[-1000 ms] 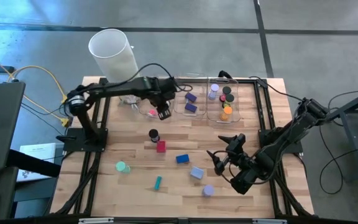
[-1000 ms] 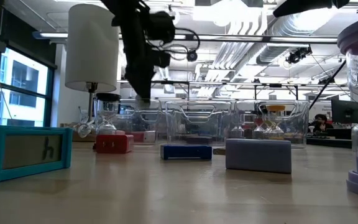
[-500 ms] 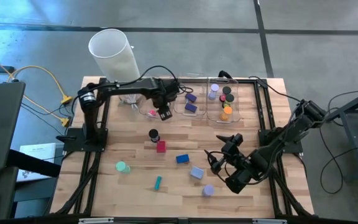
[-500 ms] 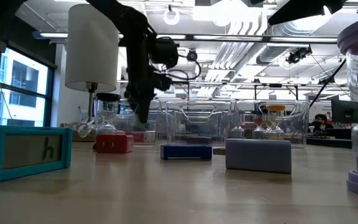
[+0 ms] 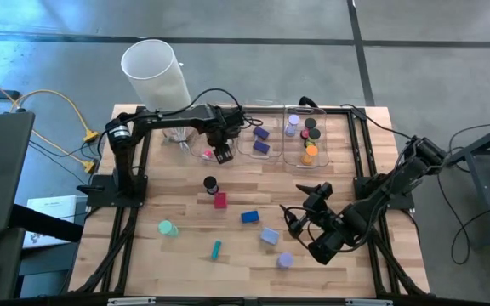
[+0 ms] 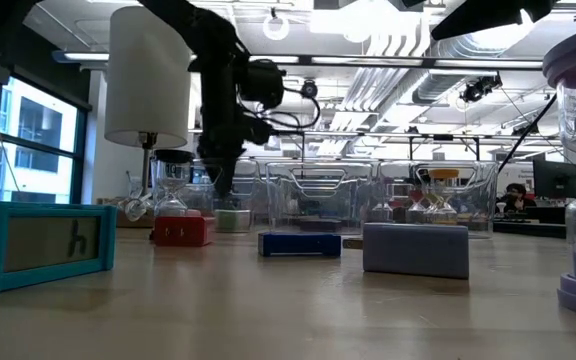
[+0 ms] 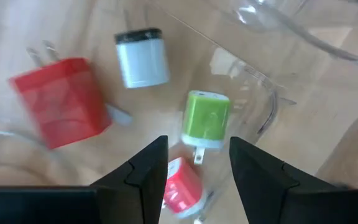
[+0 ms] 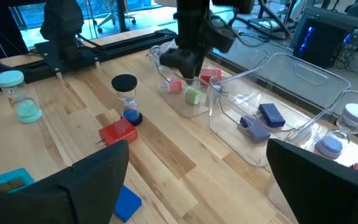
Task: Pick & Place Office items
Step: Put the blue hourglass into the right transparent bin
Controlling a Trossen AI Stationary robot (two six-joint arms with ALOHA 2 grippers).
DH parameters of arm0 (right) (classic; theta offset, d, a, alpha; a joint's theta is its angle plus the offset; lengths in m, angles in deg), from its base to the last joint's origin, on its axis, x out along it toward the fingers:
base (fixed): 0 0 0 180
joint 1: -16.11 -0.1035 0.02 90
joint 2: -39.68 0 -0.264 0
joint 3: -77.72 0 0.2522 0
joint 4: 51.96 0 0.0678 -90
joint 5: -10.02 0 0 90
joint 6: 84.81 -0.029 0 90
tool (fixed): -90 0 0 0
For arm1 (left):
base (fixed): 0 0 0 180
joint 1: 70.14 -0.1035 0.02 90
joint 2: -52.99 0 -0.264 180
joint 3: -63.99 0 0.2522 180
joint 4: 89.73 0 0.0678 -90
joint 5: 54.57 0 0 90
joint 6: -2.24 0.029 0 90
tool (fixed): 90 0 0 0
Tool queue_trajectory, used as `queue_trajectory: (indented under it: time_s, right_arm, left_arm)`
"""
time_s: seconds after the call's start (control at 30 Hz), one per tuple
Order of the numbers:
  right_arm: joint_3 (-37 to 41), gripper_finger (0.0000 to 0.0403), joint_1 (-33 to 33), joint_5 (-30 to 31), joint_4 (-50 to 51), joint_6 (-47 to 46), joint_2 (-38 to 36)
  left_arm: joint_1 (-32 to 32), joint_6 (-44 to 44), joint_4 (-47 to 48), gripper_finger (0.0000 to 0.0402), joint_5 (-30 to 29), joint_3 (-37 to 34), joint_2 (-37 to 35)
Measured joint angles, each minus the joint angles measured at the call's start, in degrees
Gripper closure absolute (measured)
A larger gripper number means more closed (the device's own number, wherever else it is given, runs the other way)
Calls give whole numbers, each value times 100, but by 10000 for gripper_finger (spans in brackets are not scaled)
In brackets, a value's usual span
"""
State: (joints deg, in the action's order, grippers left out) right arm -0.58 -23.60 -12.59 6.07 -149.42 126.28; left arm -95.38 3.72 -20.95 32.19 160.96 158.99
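The left end effector (image 5: pixel 222 155) hangs over the leftmost clear plastic bin (image 5: pixel 196 146) at the far side of the desk (image 5: pixel 185 212), its two dark fingers (image 7: pixel 143 174) parted with nothing between them. Below them in that bin lie a glossy green charger plug (image 7: pixel 206 119), a red plug (image 7: pixel 182 190) and a larger red plug (image 7: pixel 64 99) with metal prongs, beside a small white charger plug with a black end (image 7: pixel 142 56). The middle bin (image 5: pixel 261 140) holds two purple blocks (image 5: pixel 262 133); the right-hand bin (image 5: pixel 307 140) holds round black, orange and lavender pieces. On the pale wooden planks lie a black-capped hourglass (image 5: pixel 210 184), a red block (image 5: pixel 220 201), a blue block (image 5: pixel 249 218), a lavender block (image 5: pixel 269 236), a teal digital timer and a mint-capped hourglass (image 5: pixel 167 228). The right end effector (image 5: pixel 300 223) hovers wide open and empty near the desk's right side
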Motion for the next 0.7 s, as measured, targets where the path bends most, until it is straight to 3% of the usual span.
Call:
queue_trajectory:
  time_s: [0.27, 0.37, 0.53, 0.7]
  right_arm:
    - [0, 33, 12, 172, -2, 38, 0]
    - [0, 33, 12, 170, 0, 39, 0]
    - [0, 33, 12, 173, -9, 40, 0]
    - [0, 33, 42, 170, -11, 42, 0]
  left_arm:
    - [117, 53, 1024, 237, -135, 534, -640]
    - [296, 176, 1513, 237, 31, 537, -967]
    - [608, 132, 2001, 236, -315, 535, -1389]
    - [965, -193, 2519, 236, -283, 535, -1818]
